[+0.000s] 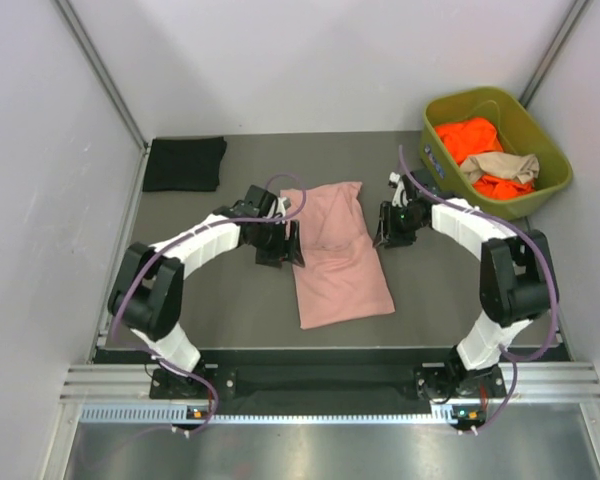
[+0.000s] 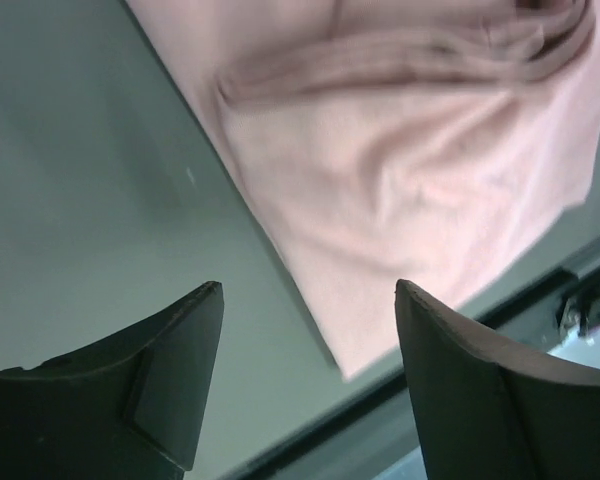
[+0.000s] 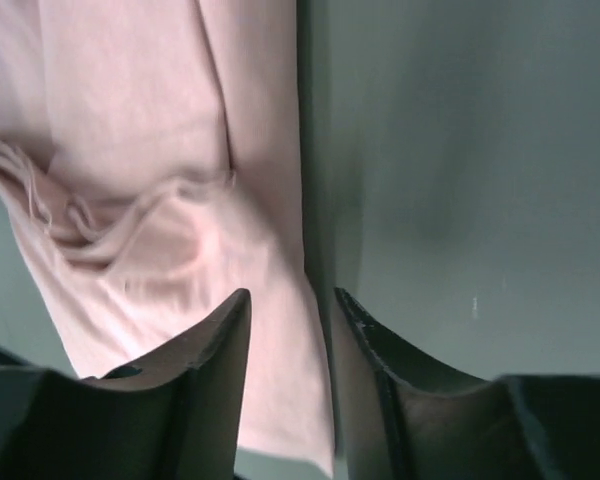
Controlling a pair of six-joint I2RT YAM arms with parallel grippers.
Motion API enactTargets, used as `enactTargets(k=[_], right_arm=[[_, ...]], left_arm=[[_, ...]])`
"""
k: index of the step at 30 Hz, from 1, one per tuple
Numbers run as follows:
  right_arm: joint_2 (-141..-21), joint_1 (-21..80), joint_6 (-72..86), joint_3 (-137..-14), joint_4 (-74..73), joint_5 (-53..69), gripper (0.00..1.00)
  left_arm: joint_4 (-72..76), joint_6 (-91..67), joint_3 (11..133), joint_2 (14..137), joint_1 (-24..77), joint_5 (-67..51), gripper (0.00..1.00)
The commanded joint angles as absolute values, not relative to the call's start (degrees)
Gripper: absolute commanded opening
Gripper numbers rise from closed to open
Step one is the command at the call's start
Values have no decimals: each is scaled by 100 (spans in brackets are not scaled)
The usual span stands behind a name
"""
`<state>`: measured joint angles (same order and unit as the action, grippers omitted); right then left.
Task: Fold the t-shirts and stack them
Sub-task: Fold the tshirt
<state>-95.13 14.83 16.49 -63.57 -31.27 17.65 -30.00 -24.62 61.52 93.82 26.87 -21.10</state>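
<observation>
A folded black shirt (image 1: 184, 163) lies at the far left corner of the grey tabletop (image 1: 220, 290), well apart from everything else. The left hand (image 1: 285, 245) hovers low just beside the left edge of the pink shirt (image 1: 335, 255). Its fingers (image 2: 170, 350) are spread wide with nothing between them, and bare tabletop shows in the gap. The pink shirt lies in the middle as a long folded strip, with a rumpled ridge across its upper half. The right hand (image 1: 388, 228) sits at the shirt's right edge. Its fingers (image 3: 210, 360) stand only slightly apart, and the cloth's edge runs along the gap without being pinched. At the far right corner, a green bin (image 1: 552, 150) holds an orange shirt (image 1: 470, 135) with a tan shirt (image 1: 500, 165) bunched on top.
</observation>
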Motion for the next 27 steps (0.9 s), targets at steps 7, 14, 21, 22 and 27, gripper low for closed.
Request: enactTargets(k=[7, 14, 21, 22, 27], right_arm=[[-10379, 1468, 1362, -7339, -2892, 2065, 35], [-10547, 1468, 1388, -7392, -2795, 2267, 32], [-10512, 1468, 1450, -7286, -2655, 2531, 31], [-10512, 1468, 1459, -7277, -2637, 2592, 31], [-10564, 1468, 1521, -7295, -2584, 2672, 31]], left_arm=[[-2540, -1820, 7048, 10476, 2171, -2434, 61], [-2312, -1933, 7233, 10784, 2153, -2865, 43], [-2039, -2179, 7014, 10608, 2153, -3023, 52], [-2039, -2197, 7005, 10617, 2153, -3041, 53], [-2013, -2294, 6970, 10784, 2153, -3068, 53]])
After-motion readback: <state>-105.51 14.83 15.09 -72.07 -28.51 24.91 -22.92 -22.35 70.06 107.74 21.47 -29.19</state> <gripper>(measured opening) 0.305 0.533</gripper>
